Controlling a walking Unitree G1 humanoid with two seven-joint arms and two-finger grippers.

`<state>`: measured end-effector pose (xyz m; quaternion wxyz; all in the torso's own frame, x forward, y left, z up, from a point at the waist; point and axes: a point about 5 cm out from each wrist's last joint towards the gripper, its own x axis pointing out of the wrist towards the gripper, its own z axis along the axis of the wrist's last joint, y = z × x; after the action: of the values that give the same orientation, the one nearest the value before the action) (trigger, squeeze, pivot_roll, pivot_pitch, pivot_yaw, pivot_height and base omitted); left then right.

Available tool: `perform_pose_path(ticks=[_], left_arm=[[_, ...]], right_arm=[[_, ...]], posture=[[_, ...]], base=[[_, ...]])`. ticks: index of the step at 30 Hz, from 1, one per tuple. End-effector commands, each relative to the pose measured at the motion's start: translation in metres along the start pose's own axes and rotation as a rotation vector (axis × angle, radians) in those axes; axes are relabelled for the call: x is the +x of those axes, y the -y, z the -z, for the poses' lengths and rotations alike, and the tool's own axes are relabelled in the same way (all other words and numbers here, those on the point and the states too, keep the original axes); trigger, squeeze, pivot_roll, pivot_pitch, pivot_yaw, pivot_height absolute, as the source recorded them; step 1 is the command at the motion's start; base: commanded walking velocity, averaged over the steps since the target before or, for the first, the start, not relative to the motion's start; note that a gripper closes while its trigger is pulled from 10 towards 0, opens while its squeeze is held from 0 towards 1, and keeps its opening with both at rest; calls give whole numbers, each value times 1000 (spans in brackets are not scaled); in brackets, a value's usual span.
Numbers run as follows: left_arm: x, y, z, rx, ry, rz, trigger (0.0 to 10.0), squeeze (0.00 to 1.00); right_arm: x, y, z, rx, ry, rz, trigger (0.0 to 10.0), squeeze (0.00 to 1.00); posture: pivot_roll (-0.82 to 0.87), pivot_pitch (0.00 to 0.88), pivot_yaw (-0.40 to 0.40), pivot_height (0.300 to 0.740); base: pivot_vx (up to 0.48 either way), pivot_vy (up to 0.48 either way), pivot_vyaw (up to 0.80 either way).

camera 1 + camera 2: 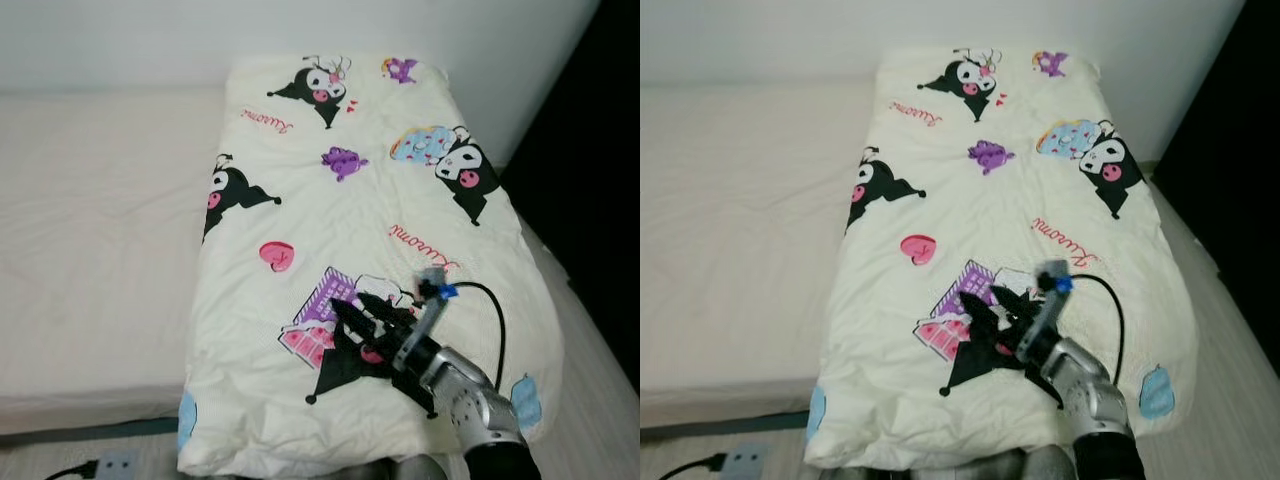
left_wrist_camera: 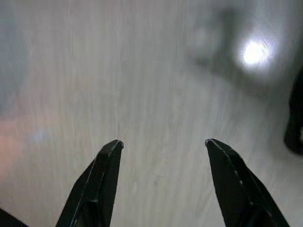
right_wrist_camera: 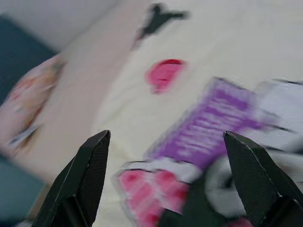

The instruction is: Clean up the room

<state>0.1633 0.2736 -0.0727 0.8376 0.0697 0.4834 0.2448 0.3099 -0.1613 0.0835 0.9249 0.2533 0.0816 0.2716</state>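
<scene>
The right claw [image 1: 352,316] is held spread wide above a soft, puffy cartoon-printed quilt [image 1: 340,200], while the left claw [image 2: 163,144] is splayed over pale floor [image 2: 156,85].

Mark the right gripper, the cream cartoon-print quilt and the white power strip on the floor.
right gripper [image 1: 350,315]: left eye view, between its black fingertips.
cream cartoon-print quilt [image 1: 340,215]: left eye view, plain middle area.
white power strip [image 1: 115,463]: left eye view, its top face.
</scene>
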Motion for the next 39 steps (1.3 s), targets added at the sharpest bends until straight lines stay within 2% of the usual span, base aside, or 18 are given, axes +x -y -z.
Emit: perform_pose_path(ticks=[1,4,10,17,26,31,36,37,38,39], left_arm=[[1,-14,9,-53,-45,-53,10000,0],[2,-17,1,-97,-33,-66,10000,0],[2,-11,-3,-115,-27,-39,10000,0],[0,1,7,-77,-51,6,10000,0],[-2,1,20,-17,-81,13,10000,0],[-2,3,20,26,-75,34,10000,0],[-3,10,18,55,-59,74,10000,0],[-4,13,17,67,-55,89,10000,0],[-4,13,17,67,-55,89,10000,0],[-4,16,16,75,-50,103,10000,0]], right_arm=[[-9,13,7,44,16,92,10000,0],[-16,25,10,57,29,175,10000,0],[-17,31,9,60,37,206,10000,0],[-16,32,13,45,21,207,10000,0],[-20,37,25,46,-22,246,10000,0],[-24,41,35,51,-57,285,10000,0],[-37,50,56,68,-127,372,10000,0],[-46,56,68,61,-189,434,10000,0],[-46,56,68,61,-189,434,10000,0],[-53,59,77,55,-238,481,10000,0]], posture=[[-71,199,16,615],[-68,195,16,630],[-74,189,20,650],[-80,184,19,679],[-74,179,16,723],[-70,174,16,740],[-69,157,12,740],[-67,150,10,740],[-67,150,10,740],[-67,150,10,740]], base=[[0,0,0],[-141,0,0],[-461,0,0],[0,0,0],[0,0,0],[0,0,0],[0,0,0],[0,0,0],[0,0,0],[0,0,0]])
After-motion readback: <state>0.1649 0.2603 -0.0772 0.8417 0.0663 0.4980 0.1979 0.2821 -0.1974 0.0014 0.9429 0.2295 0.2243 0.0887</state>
